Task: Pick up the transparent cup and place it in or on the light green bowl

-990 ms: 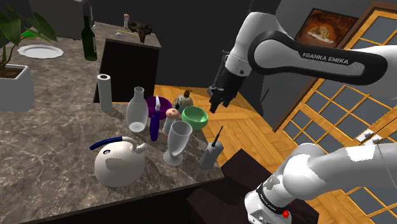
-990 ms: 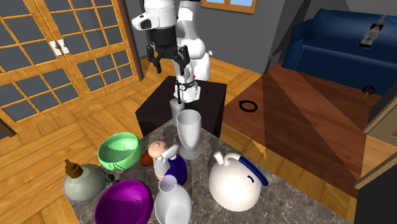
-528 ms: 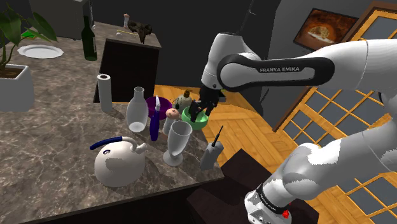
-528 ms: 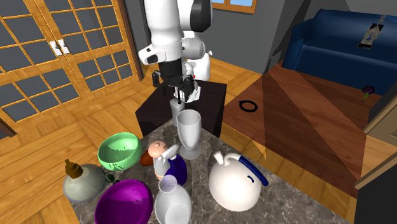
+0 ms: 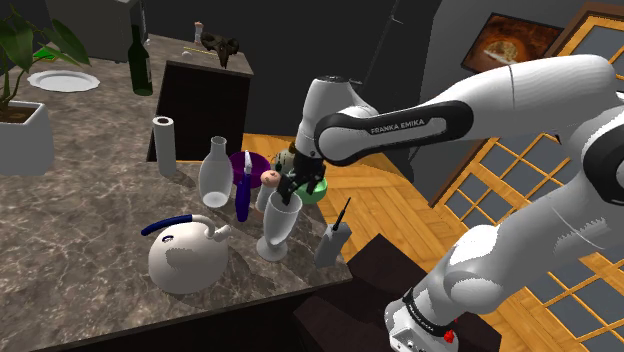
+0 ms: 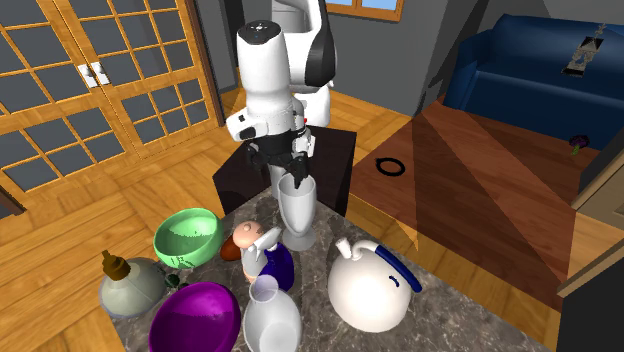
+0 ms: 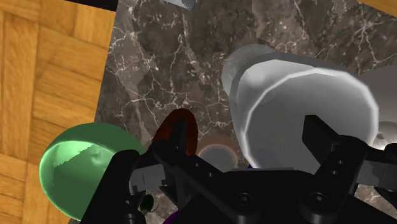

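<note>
Bench of dark veined stone (image 5: 90, 200) carries a crowd of vessels. Among them the tall see-through cup (image 5: 278, 225) stands upright on its foot, close to the bench's corner nearest the robot's stand. The black gripper (image 5: 298, 190) hangs directly over the cup's mouth, pointing down from the end of the white arm (image 5: 520, 90). In the wrist view its fingers (image 7: 327, 149) stand apart. One shows against the inside of the cup (image 7: 299, 108) and the other lies outside the rim. Whether either touches the wall I cannot tell. Seen from across the bench (image 6: 470, 325), the gripper (image 6: 292, 180) sits right at the cup's (image 6: 297, 212) rim.

The light green bowl (image 6: 187, 237) sits near the cup along the same edge of the bench, where the wooden floor (image 6: 70, 230) shows below. A small figure with a pink head (image 6: 250, 237) stands between bowl and cup. A white kettle with a blue handle (image 6: 372, 285) stands on the cup's other side, further in from the corner. A purple bowl (image 6: 197, 318) and a clear carafe (image 6: 271, 322) stand further in from the edge.
</note>
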Motion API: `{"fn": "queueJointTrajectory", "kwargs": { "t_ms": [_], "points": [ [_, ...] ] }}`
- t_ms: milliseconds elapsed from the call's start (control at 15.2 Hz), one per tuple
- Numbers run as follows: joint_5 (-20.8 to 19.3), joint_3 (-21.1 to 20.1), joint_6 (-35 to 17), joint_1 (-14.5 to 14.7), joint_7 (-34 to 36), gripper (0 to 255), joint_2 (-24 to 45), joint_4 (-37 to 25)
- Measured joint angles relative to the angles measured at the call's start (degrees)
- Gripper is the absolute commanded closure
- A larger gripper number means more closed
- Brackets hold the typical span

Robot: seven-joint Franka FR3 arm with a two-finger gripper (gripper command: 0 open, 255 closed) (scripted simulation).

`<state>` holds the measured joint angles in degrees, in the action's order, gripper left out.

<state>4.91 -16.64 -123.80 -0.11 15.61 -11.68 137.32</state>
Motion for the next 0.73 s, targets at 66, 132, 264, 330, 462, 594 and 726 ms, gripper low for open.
{"fn": "queueJointTrajectory", "kwargs": {
  "t_ms": [66, 132, 264, 330, 462, 594, 726],
  "points": [
    [-0.1, -0.1, -0.8, 0.0, 0.1, 0, 0.5, 0.3],
    [-0.2, -0.2, -1.7, 0.0, 0.3, 0, 0.9, 0.8],
    [-0.3, -0.4, -3.2, 0.1, 0.5, 0, 1.7, 1.6],
    [-0.3, -0.4, -3.5, 0.0, 0.5, 0, 1.8, 1.7],
    [-0.4, -0.4, -3.7, 0.0, 0.5, 0, 2.0, 1.8],
    [-0.4, -0.4, -3.8, 0.0, 0.5, 0, 2.0, 1.8],
    [-0.4, -0.4, -3.8, 0.0, 0.5, 255, 2.0, 1.8]
  ]
}}
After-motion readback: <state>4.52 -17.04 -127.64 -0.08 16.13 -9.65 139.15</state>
